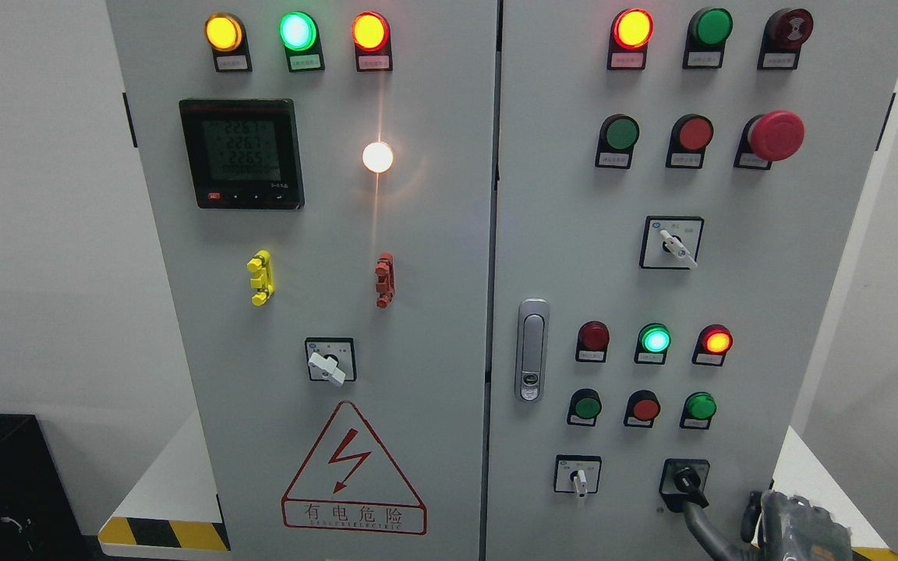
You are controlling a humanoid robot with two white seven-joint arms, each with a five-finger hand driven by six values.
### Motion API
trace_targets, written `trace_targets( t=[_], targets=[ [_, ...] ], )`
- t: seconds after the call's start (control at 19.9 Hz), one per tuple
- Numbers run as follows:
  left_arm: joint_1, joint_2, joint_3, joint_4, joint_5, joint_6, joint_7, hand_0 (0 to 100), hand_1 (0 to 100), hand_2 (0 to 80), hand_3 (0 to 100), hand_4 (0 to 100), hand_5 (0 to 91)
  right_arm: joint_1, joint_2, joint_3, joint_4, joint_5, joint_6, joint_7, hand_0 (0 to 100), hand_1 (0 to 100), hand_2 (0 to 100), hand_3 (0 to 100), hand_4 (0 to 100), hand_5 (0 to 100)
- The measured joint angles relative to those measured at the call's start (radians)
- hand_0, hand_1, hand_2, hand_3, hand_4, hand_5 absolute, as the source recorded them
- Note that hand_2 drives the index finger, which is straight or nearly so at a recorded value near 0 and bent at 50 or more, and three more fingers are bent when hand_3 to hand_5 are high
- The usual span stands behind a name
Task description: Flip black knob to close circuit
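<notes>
The black knob (684,479) sits on a black square plate at the lower right of the right cabinet door (792,257). Its handle points down and slightly to the right. My right hand (788,526) comes in at the bottom right corner, grey and mostly cut off by the frame edge. One dark finger (702,526) stretches up and to the left, and its tip touches the lower end of the knob's handle. The other fingers stay apart from the knob and nothing is grasped. No left arm shows.
A white selector switch (580,477) sits just left of the knob, with another (675,245) higher up. Rows of push buttons and lamps (655,340) fill the door, with a red emergency button (775,135) above. A door handle (532,351) stands at the seam. The left door carries a meter (241,153).
</notes>
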Motion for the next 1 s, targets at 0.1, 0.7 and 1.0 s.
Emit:
trace_targets(
  t=[0.1, 0.7, 1.0],
  targets=[
    [0.0, 0.0, 0.0, 0.0, 0.0, 0.0, 0.0, 12, 56, 0.0, 0, 0, 0.0, -0.002, -0.001, -0.001, 0.001, -0.002, 0.0, 0.0, 0, 4, 84, 100, 95, 100],
    [0.0, 0.0, 0.0, 0.0, 0.0, 0.0, 0.0, 12, 56, 0.0, 0, 0, 0.0, -0.01, -0.004, -0.006, 0.001, -0.011, 0.0, 0.002, 0, 4, 84, 100, 95, 100],
    [0.0, 0.0, 0.0, 0.0, 0.0, 0.0, 0.0, 12, 56, 0.0, 0, 0, 0.0, -0.011, -0.007, -0.006, -0.001, -0.025, 0.0, 0.003, 0, 4, 84, 100, 95, 99]
  ],
)
